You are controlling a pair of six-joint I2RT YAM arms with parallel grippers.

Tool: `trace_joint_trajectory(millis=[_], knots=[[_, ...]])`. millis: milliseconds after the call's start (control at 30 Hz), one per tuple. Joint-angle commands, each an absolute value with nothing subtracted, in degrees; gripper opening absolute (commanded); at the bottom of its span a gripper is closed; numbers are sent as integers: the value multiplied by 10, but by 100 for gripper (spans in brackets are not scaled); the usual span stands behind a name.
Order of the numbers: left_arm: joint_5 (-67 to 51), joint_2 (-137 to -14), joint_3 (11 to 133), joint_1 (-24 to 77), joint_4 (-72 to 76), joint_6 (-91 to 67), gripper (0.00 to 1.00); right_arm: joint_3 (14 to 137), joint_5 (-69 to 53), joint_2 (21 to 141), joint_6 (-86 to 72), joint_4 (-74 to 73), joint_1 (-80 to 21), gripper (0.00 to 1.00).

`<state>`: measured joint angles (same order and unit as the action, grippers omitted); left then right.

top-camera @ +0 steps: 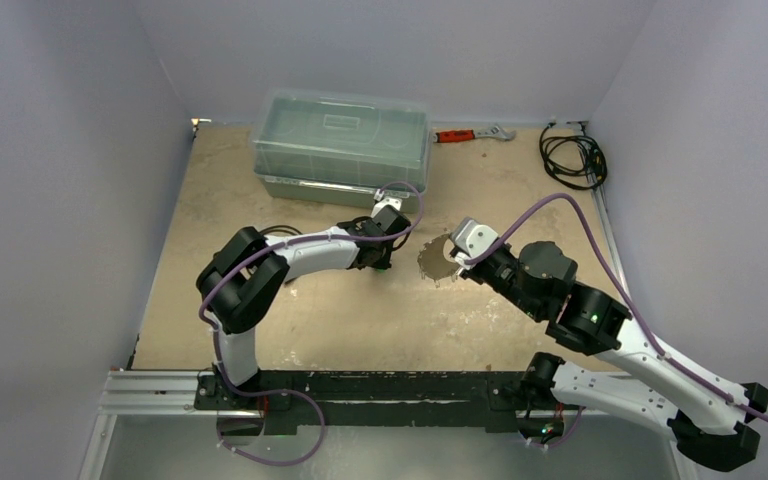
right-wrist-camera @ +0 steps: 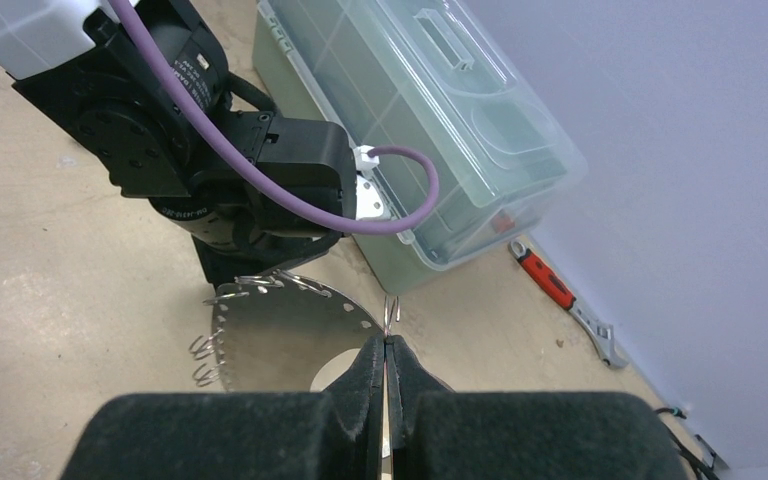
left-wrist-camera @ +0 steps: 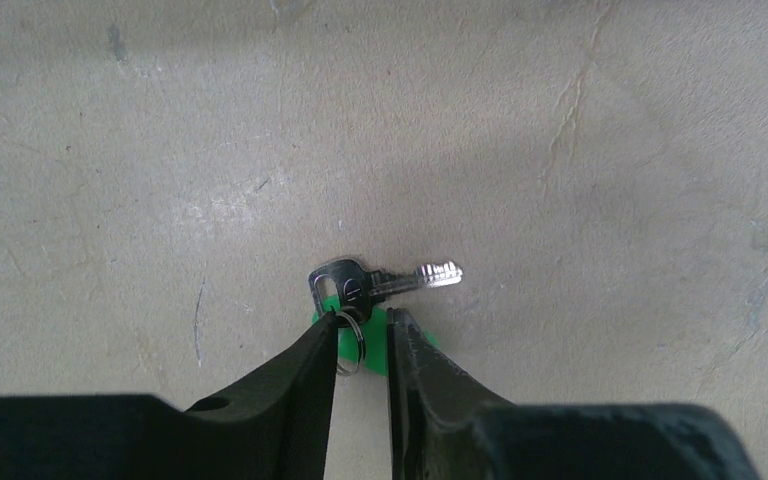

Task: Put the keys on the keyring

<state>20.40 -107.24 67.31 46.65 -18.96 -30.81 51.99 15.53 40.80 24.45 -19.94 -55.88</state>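
the table (top-camera: 360, 325) is a tan, worn top, scuffed pale in patches; the left wrist view shows fine cracks and scratches across it. plain pale walls (top-camera: 60, 200) close it in on three sides. at the back stands a clear lidded box (top-camera: 340, 140). just right of the box lies a red wrench (top-camera: 460, 134), and a black cable (top-camera: 570, 158) is coiled in the back right corner. a black rail (top-camera: 380, 385) runs along the near edge under the arm bases.

the keys (left-wrist-camera: 360, 282) lie on the bare top near the middle, in front of the box. a silver one rests across a green head (left-wrist-camera: 372, 355), with a small ring (left-wrist-camera: 350, 345) by them. the left gripper (left-wrist-camera: 362, 325) sits low over them, jaws a narrow gap apart, with the small ring and green head between. i cannot tell whether they pinch anything. just to its right, the right gripper (right-wrist-camera: 387, 340) is pressed together on the keyring (right-wrist-camera: 392, 315), a thin wire loop at the rim of a grey disc (right-wrist-camera: 280, 330) with holes round its edge.
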Motion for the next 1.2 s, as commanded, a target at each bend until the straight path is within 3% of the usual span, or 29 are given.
trace_joint_trajectory(millis=[0,167,267,1167], knots=[[208,-1070,686,469,-189,-305,20,520,162,400,243,-174,-562,0],[214,-1066,681,469,-183,-303,11,519,163,398,243,-174,-562,0],[217,-1061,679,469,-179,-302,0,518,164,398,243,-175,-563,0],[85,-838,579,468,-64,-176,0,511,156,393,243,-169,-563,0]])
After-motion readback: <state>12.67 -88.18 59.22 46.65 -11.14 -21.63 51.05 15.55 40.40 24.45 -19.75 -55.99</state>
